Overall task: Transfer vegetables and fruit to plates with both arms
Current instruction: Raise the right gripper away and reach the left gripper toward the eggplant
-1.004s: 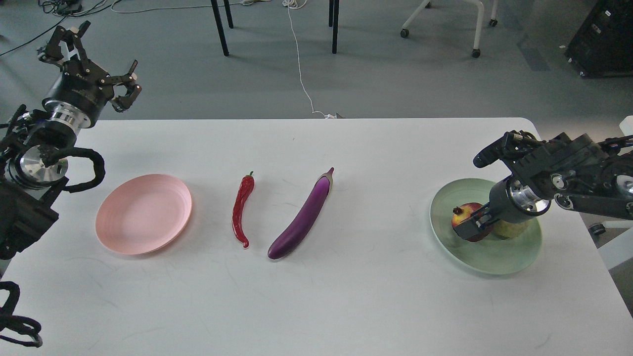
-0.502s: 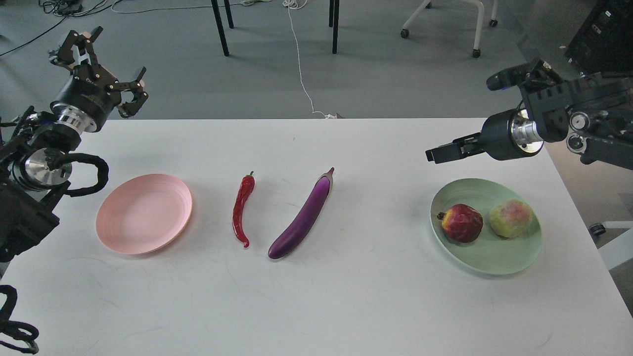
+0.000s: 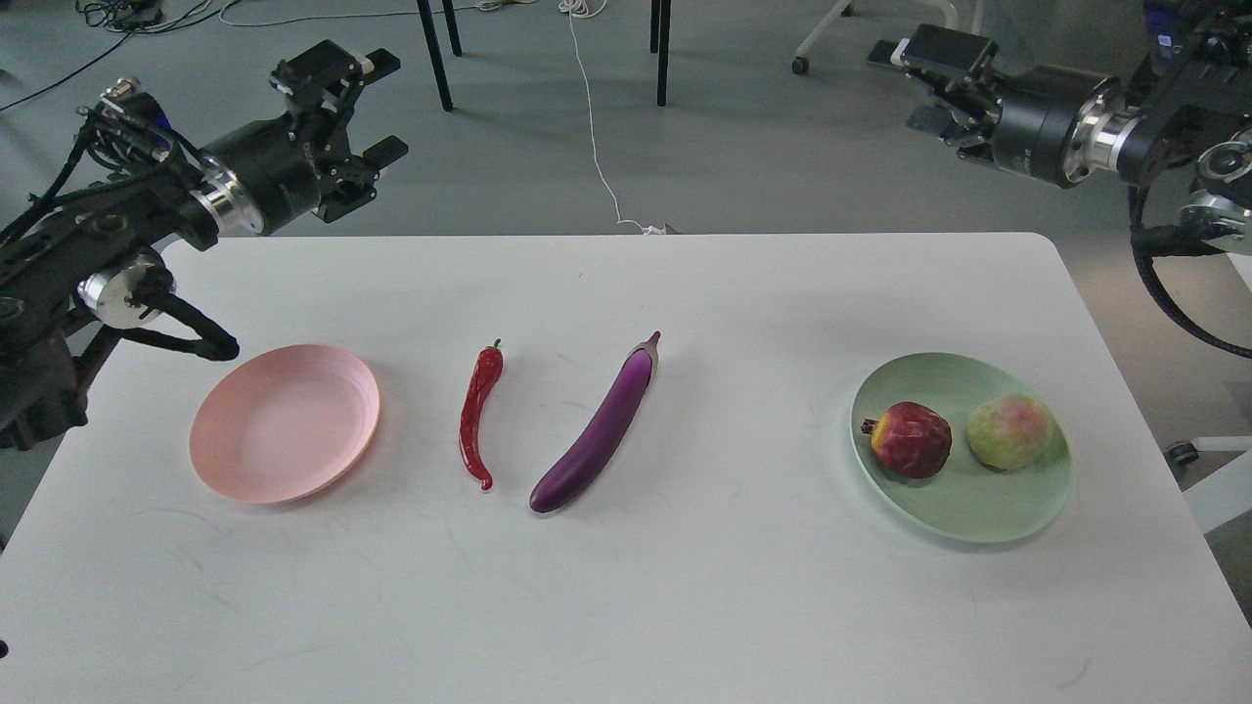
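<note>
- Two fruits are already sitting on our mint green plate [image 3: 1017, 513] at the right end of the bench [image 3: 685, 606]: the pomegranate [image 3: 911, 440] and the yellow-green fruit [image 3: 1010, 431], just beside each other, with the pomegranate's little crown poking out toward the left. So the fruit half looks done to us.
- Both veggies lie bare on the bench between the plates, which we'd guess makes them the left arm's job, since the pink plate [image 3: 284, 423] is empty and sits just left of them.
- The chili pepper [image 3: 479, 416] lies with its long axis running near to far: green stem at the far end, pointed tip toward us, slight curve in the body.
- The eggplant [image 3: 599, 427] is on a diagonal, with the fat rounded end near and left and the brownish stem cap far and right. It's close to the chili but not touching.
- Our left hand [image 3: 357, 122] hangs up over the far left edge of the bench, fingers spread apart, gripping nothing. It's angled roughly toward the middle, so we reckon it's set up to go for the chili, the veggie nearest the pink plate.
- Our right hand [image 3: 934, 73] is still moving, high past the far right corner, well clear of the green plate and carrying nothing; its fingers look parted.
</note>
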### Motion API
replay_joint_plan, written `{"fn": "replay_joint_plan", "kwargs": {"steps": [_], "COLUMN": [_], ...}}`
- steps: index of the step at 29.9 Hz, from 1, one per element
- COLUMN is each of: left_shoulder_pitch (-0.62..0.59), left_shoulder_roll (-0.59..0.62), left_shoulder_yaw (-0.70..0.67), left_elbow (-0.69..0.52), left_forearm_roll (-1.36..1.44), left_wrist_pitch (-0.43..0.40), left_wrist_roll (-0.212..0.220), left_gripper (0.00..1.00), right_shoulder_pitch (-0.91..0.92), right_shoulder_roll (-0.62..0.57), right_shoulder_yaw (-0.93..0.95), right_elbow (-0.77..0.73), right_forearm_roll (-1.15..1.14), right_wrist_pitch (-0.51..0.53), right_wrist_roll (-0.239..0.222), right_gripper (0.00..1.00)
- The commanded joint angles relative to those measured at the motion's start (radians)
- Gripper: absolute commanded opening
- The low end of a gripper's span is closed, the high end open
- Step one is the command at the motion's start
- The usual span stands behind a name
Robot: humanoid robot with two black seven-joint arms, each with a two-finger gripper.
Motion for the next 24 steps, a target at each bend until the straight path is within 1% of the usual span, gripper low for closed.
{"fn": "replay_joint_plan", "kwargs": {"steps": [1, 3, 7, 10, 12, 14, 15, 16, 17, 20, 22, 24], "left_shoulder_pitch": [-0.007, -0.007, -0.004, 0.007, 0.004, -0.004, -0.005, -0.007, -0.005, 0.001, 0.004, 0.007], "left_shoulder_roll": [-0.005, -0.019, -0.108, -0.131, -0.143, -0.174, -0.198, -0.211, -0.223, -0.246, -0.26, -0.269], "left_shoulder_yaw": [0.013, 0.041, 0.087, 0.139, 0.212, 0.295, 0.327, 0.34, 0.347, 0.355, 0.355, 0.36], "left_elbow": [-0.152, -0.203, -0.213, -0.218, -0.233, -0.23, -0.226, -0.224, -0.223, -0.217, -0.21, -0.204], "left_forearm_roll": [0.22, 0.378, 0.629, 0.77, 0.869, 0.974, 1.044, 1.086, 1.141, 1.25, 1.286, 1.304], "left_wrist_pitch": [0.001, 0.001, 0.001, 0.017, 0.038, 0.055, 0.061, 0.063, 0.063, 0.063, 0.063, 0.063], "left_wrist_roll": [0.008, 0.008, 0.009, 0.008, 0.008, 0.014, 0.018, 0.021, 0.026, 0.041, 0.063, 0.075], "left_gripper": [0.98, 0.98, 0.98, 0.98, 0.98, 0.98, 0.98, 0.98, 0.98, 0.98, 0.98, 0.97], "right_shoulder_pitch": [-0.073, -0.088, -0.119, -0.176, -0.228, -0.277, -0.304, -0.326, -0.364, -0.469, -0.516, -0.544], "right_shoulder_roll": [0.015, 0.039, 0.06, 0.061, 0.063, 0.063, 0.063, 0.063, 0.063, 0.063, 0.064, 0.072], "right_shoulder_yaw": [0.095, 0.129, 0.185, 0.196, 0.198, 0.202, 0.215, 0.228, 0.256, 0.332, 0.359, 0.365], "right_elbow": [-0.053, -0.104, -0.2, -0.259, -0.273, -0.273, -0.271, -0.271, -0.274, -0.29, -0.305, -0.313], "right_forearm_roll": [0.128, 0.195, 0.386, 0.586, 0.671, 0.718, 0.731, 0.737, 0.749, 0.772, 0.772, 0.772], "right_wrist_pitch": [0.0, 0.0, 0.017, 0.058, 0.095, 0.127, 0.159, 0.185, 0.191, 0.191, 0.191, 0.191], "right_wrist_roll": [-0.001, 0.0, 0.002, 0.0, 0.0, 0.002, 0.005, 0.01, 0.019, 0.016, 0.016, 0.02], "right_gripper": [0.99, 0.99, 0.99, 0.99, 0.99, 1.0, 1.0, 1.0, 1.0, 1.0, 1.0, 1.0]}}
